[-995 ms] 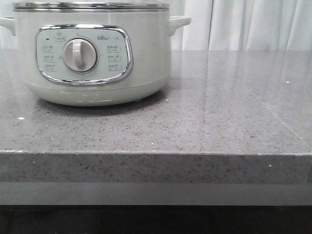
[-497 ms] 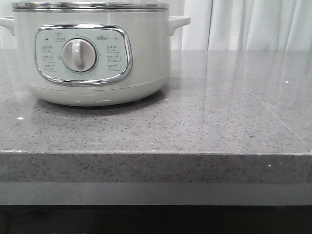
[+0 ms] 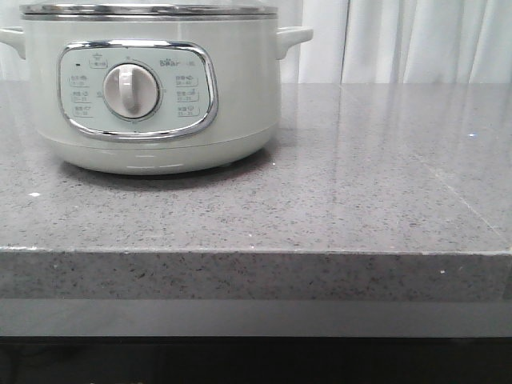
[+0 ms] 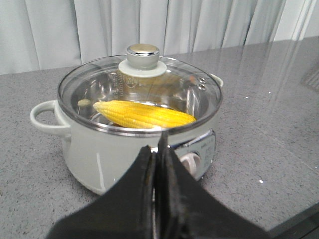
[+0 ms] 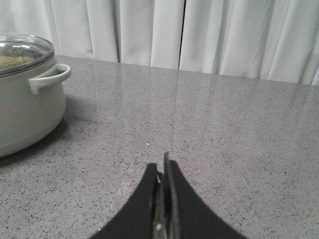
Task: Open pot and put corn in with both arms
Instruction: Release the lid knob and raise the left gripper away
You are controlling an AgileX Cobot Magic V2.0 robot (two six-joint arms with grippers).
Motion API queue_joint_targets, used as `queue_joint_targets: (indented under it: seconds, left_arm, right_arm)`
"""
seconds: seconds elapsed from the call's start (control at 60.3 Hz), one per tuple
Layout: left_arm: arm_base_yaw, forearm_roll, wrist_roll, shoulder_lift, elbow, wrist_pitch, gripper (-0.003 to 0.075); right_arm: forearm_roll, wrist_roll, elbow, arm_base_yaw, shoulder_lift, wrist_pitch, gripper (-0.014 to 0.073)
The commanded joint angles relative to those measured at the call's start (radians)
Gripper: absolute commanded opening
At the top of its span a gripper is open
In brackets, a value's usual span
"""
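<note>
One round pale grey-green pot [image 4: 134, 149] sits on the speckled grey stone worktop [image 3: 360, 192], its glass lid [image 4: 139, 92] on. One bright yellow corn cob [image 4: 144, 114] lies inside. Both grippers, left [image 4: 158, 154] and right [image 5: 163, 172], have their fingers pressed together, empty.

pot [image 4: 124, 149]: pale grey-green, glass lid on | corn [image 4: 142, 114]: yellow, lying inside

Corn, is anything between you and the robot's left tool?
Yes. The corn lies inside the pot, and the glass lid covers it. The shut left tool sits outside, in front of the pot.
</note>
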Motion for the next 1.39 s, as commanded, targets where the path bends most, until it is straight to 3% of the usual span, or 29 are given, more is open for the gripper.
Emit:
queue_joint_targets:
  seconds: [0.0,0.348,0.995,1.161,1.376]
  left_arm:
    - [-0.002,-0.030,-0.006,-0.100,0.029,-0.088,-0.0018]
    - [-0.002,-0.030,-0.006,-0.415,0.162,-0.088,-0.0018]
    - [-0.002,-0.004,-0.008,-0.424,0.172,-0.081,-0.0018]
    - [0.021,0.259,-0.270,-0.424,0.199,-0.081,-0.0018]
    - [0.174,0.263,-0.270,-0.441,0.286,-0.081,-0.0018]
  right_arm:
    - [-0.003,-0.012,-0.027,-0.005,0.007,-0.082,-0.0059]
    - [-0.003,-0.012,-0.027,-0.005,0.007,-0.082,-0.0059]
    - [-0.003,-0.012,-0.027,-0.005,0.007,-0.082,-0.0059]
    - [-0.003,-0.012,-0.027,-0.005,0.007,-0.082,-0.0059]
    - [-0.003,-0.012,-0.027,-0.005,0.007,-0.082,-0.0059]
